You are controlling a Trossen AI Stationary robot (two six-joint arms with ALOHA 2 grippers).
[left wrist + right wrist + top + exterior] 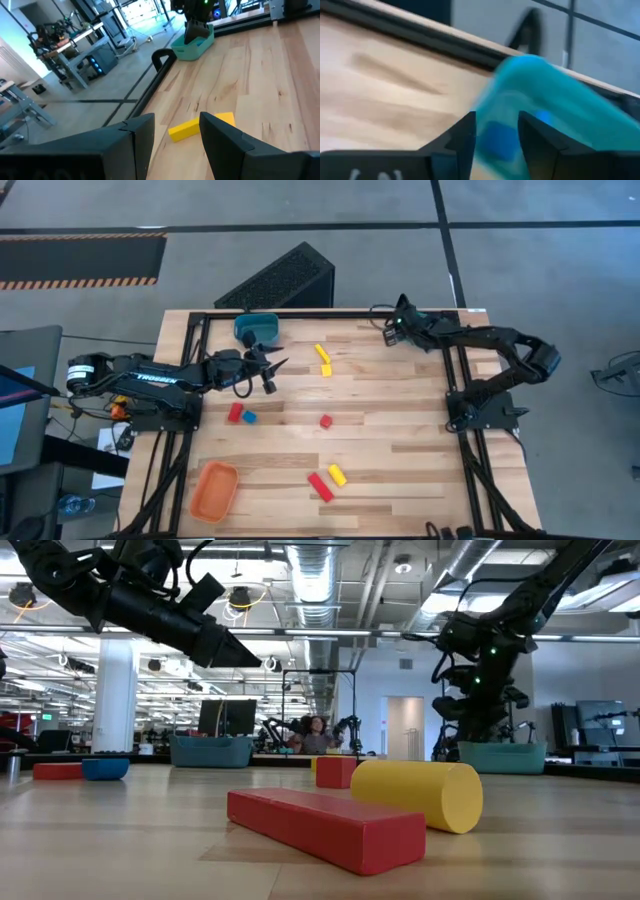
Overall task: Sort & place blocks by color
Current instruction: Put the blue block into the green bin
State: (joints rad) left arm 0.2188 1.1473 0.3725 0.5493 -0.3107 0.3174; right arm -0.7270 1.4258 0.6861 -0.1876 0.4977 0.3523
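My left gripper (272,371) (177,145) is open and empty above the table's far left part, pointing toward two yellow blocks (323,360) (187,129). A red block (236,413) and a blue block (249,418) lie just nearer than it. A red cube (326,421) lies mid-table. A red bar (320,487) (330,825) and a yellow block (337,475) (420,795) lie near the front. My right gripper (393,332) (497,135) is open over a teal tray (192,46) (555,95) at the far right. Something blue (495,141) shows blurred between its fingers, in the tray.
A second teal tray (257,330) (212,750) stands at the far left, close to my left gripper. An orange tray (214,490) stands at the near left corner. A dark frame (330,312) runs along the table's far edge and sides. The middle right of the table is bare wood.
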